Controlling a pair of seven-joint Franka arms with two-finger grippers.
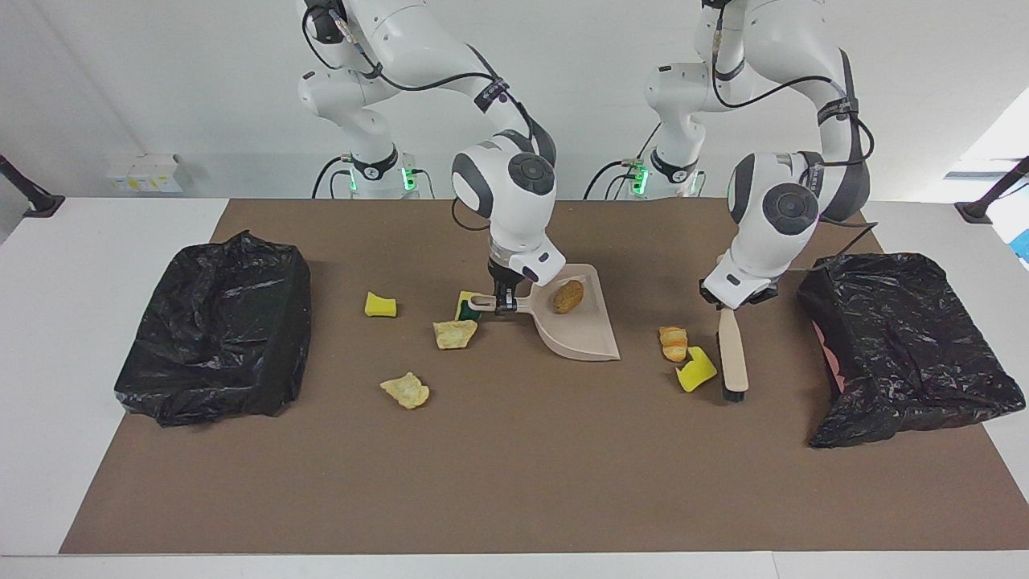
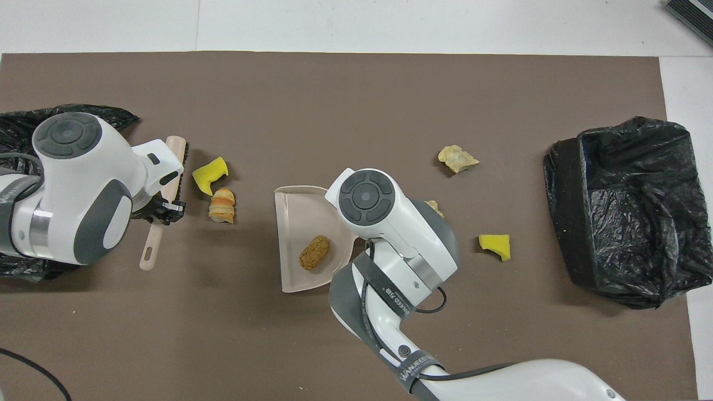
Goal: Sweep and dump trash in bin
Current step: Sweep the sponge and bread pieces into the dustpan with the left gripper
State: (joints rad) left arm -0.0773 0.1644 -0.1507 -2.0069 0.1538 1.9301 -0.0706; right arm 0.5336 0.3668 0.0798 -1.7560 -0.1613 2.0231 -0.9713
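Mid-frame, we see the right gripper pinching the dustpan handle, one crusty lump inside. Right of centre, the left gripper clamps the brush beside two scraps.

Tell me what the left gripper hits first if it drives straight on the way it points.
Likely the brown table mat just beneath it: the left gripper, shut on the beige plastic brush, points steeply down. Its height is unclear.
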